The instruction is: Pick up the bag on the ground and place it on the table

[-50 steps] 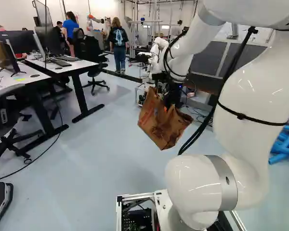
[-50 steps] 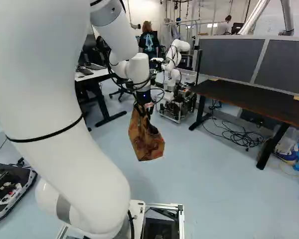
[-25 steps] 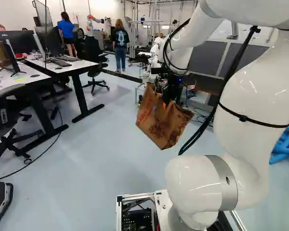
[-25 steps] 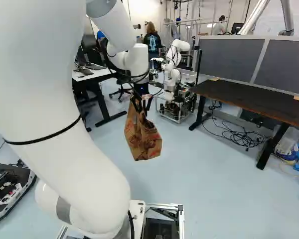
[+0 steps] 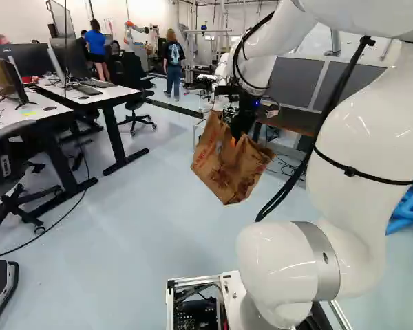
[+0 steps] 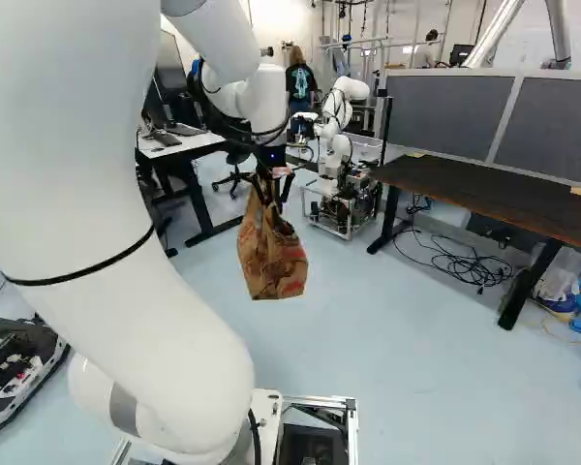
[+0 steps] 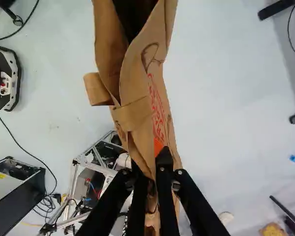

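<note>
Well off table edge (image 6: 484, 207), bag (image 6: 273, 262) hangs.

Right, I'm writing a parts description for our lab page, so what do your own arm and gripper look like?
My arm is glossy white with thick, rounded segments, grey bands at joints and a thin black strap around one segment. Black cables run outside it, and a small blue light glows near the wrist. The gripper is black, with two slim fingers.
</note>
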### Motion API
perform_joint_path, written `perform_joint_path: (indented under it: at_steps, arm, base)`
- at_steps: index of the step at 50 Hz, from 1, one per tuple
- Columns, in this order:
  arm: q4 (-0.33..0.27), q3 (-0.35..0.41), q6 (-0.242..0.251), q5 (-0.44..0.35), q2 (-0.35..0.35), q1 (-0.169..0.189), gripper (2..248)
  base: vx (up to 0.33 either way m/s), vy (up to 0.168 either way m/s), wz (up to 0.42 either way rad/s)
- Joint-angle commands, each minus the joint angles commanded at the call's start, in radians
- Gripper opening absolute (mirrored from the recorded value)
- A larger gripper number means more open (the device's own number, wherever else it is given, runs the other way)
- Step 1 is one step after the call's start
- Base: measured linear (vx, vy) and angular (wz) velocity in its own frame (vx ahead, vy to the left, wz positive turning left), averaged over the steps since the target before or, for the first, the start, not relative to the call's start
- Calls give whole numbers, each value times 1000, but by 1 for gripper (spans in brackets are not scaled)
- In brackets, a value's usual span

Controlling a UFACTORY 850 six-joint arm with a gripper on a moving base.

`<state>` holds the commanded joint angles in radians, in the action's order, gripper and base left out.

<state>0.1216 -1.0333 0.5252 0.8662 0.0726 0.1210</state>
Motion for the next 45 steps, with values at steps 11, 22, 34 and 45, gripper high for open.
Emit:
perform_joint_path:
  at_steps: [11, 22, 34, 45]
  arm:
    - [-1, -40, 0, 0, 3, -4, 27]
    - [-1, -76, 0, 21, 2, -8, 27]
    - [-1, -100, 0, 53, -6, -10, 27]
    - [-1, -124, 0, 86, -17, -12, 27]
  base:
    - [0, 0, 0]
    - [0, 0, 0]
    - [0, 0, 0]
    - [0, 0, 0]
